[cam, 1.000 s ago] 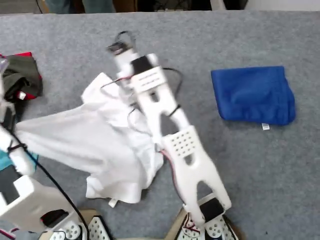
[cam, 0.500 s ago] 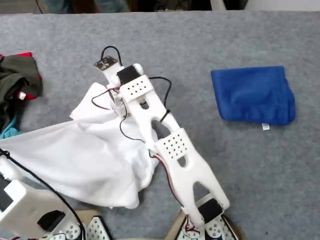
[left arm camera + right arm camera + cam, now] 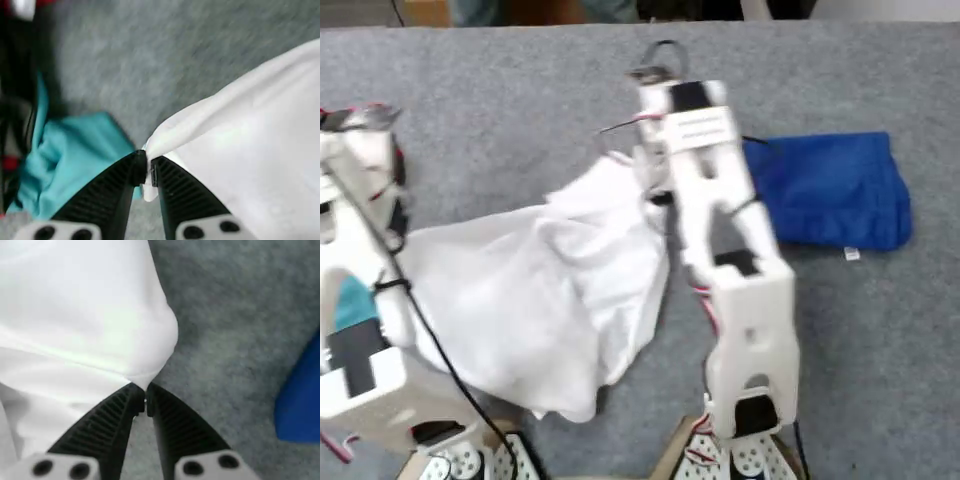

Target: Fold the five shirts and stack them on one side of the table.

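Both grippers are pinched tight here, the white shirt (image 3: 540, 290) strung out between them! The left gripper (image 3: 146, 172) clamps one corner of the cloth, with a crumpled teal shirt (image 3: 65, 155) just beside its fingers on the grey table (image 3: 880, 350). The right gripper (image 3: 145, 401) nips a fold at the opposite edge, the cloth bunching ahead of its tips. A folded blue shirt (image 3: 825, 190) lies near it, on the side away from the left gripper.
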